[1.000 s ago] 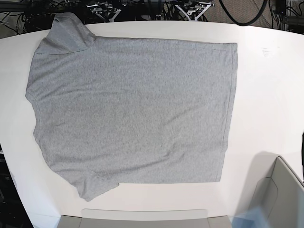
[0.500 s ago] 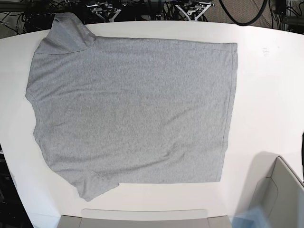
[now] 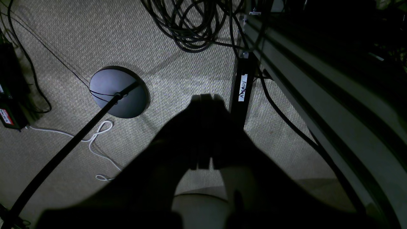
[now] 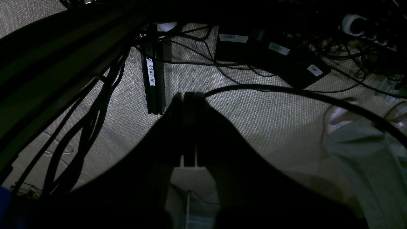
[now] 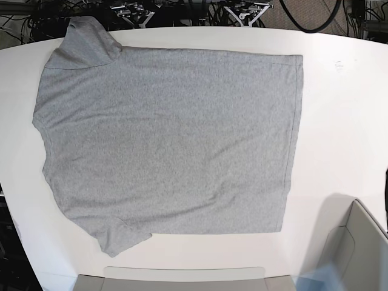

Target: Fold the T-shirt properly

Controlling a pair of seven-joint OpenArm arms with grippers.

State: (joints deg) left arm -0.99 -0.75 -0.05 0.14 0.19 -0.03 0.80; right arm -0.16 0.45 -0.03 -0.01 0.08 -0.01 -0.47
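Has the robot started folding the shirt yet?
Not yet. The T-shirt lies spread flat on the white table, plain side up, with no fold in it. The left gripper and right gripper hang shut over the carpet, holding nothing. All the folding is left.

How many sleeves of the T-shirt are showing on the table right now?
2. One sleeve lies at the T-shirt's top left corner in the base view, by the table's far edge. The other sleeve lies at the bottom left, by the near edge.
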